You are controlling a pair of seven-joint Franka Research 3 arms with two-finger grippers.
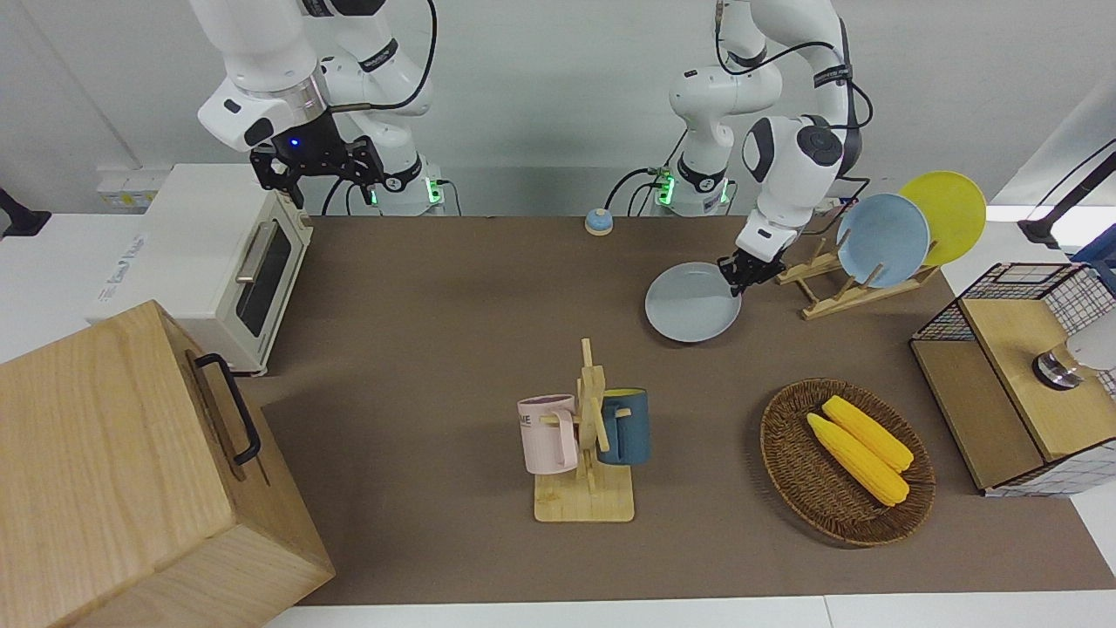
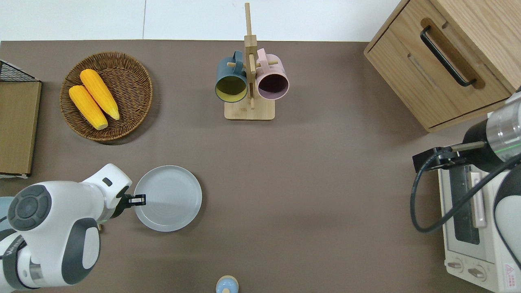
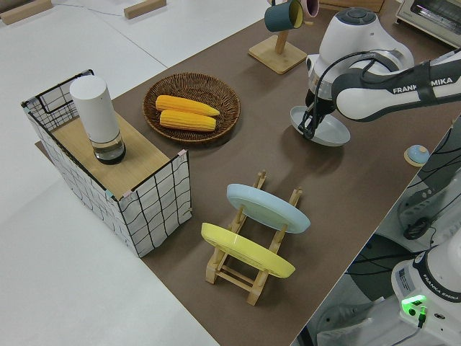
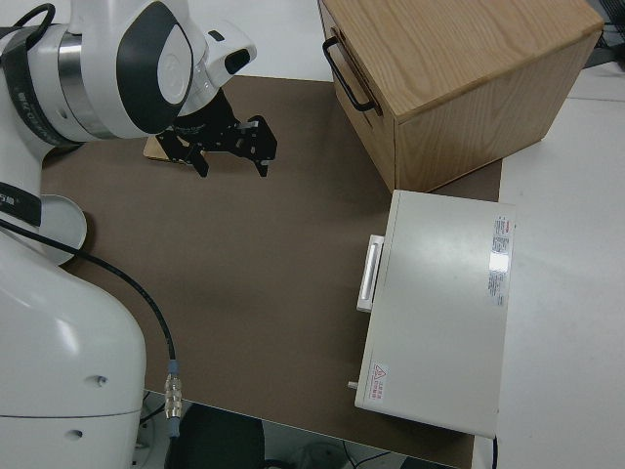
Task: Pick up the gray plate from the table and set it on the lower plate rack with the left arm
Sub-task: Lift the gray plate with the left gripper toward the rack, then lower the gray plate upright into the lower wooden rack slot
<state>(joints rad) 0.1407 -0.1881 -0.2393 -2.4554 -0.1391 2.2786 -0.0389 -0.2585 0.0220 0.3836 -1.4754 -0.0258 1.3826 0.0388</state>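
Around the left gripper (image 1: 737, 277) the table (image 2: 309, 171) carries several things. Toward the left arm's end from it, close by, stands the lower plate rack (image 1: 824, 292) of light wood, with a sky-blue plate (image 1: 882, 240) and a yellow plate (image 1: 946, 216) leaning in its slots; some slots on the side nearest the gripper show bare pegs. Farther from the robots than the gripper lies a wicker basket (image 2: 134, 118) holding two corn cobs (image 2: 93, 99). Well off toward the middle of the table, and farther from the robots, a wooden mug tree (image 2: 249, 77) carries a dark blue mug (image 2: 231, 79) and a pink mug (image 2: 272, 80). A wire-sided box (image 3: 155, 205) with a wooden top and a white cylinder (image 3: 96, 119) on it sits at the left arm's end of the table. Nothing lies between the gripper and the rack.

The left gripper is down at the rim of the gray plate (image 2: 169, 198), its fingers (image 2: 137, 200) narrow and closed on the edge that faces the rack. In the left side view the plate appears tilted, the gripped edge raised and the opposite edge low near the table; whether that edge touches the mat I cannot tell.

The plate spreads out from the gripper toward the table's middle, and the rack stands on the opposite side of the gripper.

The right gripper (image 1: 318, 166) belongs to the parked arm; its fingers stand apart and hold nothing.
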